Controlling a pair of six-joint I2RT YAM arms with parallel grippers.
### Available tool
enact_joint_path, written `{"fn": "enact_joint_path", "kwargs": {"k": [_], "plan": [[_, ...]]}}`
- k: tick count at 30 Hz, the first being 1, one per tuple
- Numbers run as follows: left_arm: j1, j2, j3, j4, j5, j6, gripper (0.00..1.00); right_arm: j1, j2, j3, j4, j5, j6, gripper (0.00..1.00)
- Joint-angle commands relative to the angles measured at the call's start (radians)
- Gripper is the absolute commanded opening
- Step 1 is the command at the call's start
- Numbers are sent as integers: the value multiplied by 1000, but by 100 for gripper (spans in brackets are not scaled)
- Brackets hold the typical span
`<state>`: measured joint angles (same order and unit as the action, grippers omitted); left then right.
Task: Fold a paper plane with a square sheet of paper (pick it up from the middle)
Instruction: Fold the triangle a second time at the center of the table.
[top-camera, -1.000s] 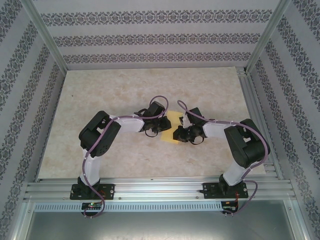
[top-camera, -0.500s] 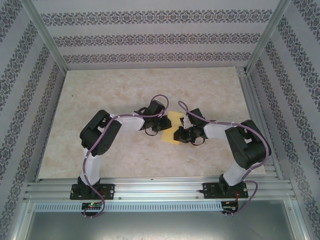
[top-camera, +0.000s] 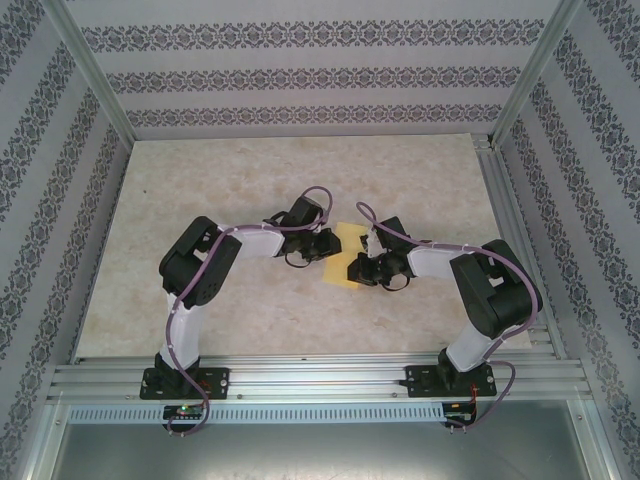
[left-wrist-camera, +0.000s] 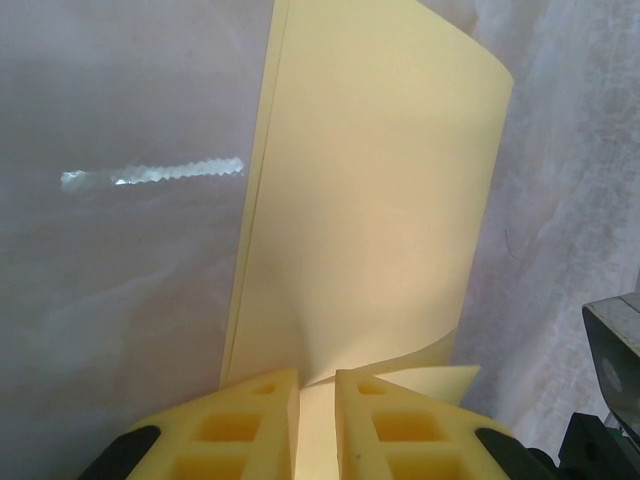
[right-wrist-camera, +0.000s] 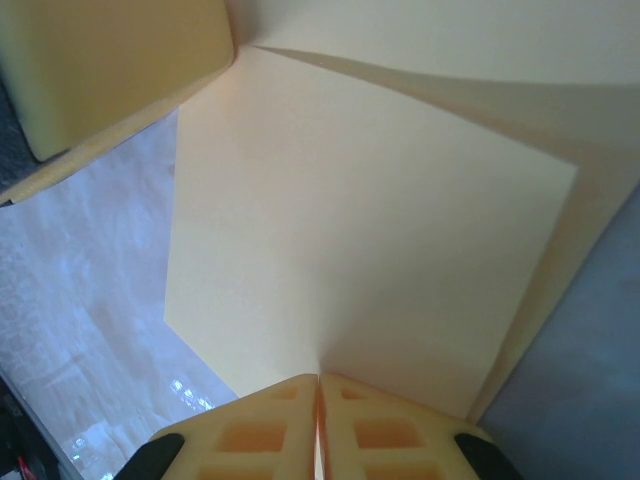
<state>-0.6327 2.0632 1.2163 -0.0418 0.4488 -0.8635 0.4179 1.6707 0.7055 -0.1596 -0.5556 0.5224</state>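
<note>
**Item 1. Right pincer** (right-wrist-camera: 318, 400). Pressed together on the sheet of paper (right-wrist-camera: 350, 230), which comes straight out of the seam between the two yellow pads. Firm pinch, judged by the lack of any gap.

**Item 2. Left pincer** (left-wrist-camera: 317, 400). Pads stand a little apart with paper running through the slot. It cannot be told whether they bite the paper or merely bracket it.

**Item 3. Sheet of paper** (top-camera: 347, 250). Pale yellow, held between the two pincers near the middle of the table (top-camera: 250, 170), a little toward the arms. It is doubled over, with two layers showing along one long edge in the left wrist view. The far corner bows, and a small loose flap curls out beside the left pads. It cannot be told whether any edge rests on the table. No dart shape yet, so probably an early fold.

**Item 4. Hazards (judgement)**
- Slip: if the left pads are as slack as they look, any pull from the right pincer could draw the sheet out of the slot and undo the alignment of the layers.
- Skewed crease: the bowed corner and curled flap suggest uneven tension, and pressing flat from here could set the fold off its line.
- Tear: if both pincers grip and the arms draw apart or twist against each other, thin paper gives way at the pads.
- Knock: the pincers sit just beside one another, so a small misjudged swing could bump them together and crumple the sheet.
</note>
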Motion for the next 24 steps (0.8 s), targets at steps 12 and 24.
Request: {"fn": "enact_joint_path", "kwargs": {"k": [12,24], "plan": [[86,36,25,14,-37,56,22,-10,24,-34,-104,59,-19,10],[85,-147,-32,-3,-26,59,25,-11,-65,45,-112,-27,-4,19]]}}
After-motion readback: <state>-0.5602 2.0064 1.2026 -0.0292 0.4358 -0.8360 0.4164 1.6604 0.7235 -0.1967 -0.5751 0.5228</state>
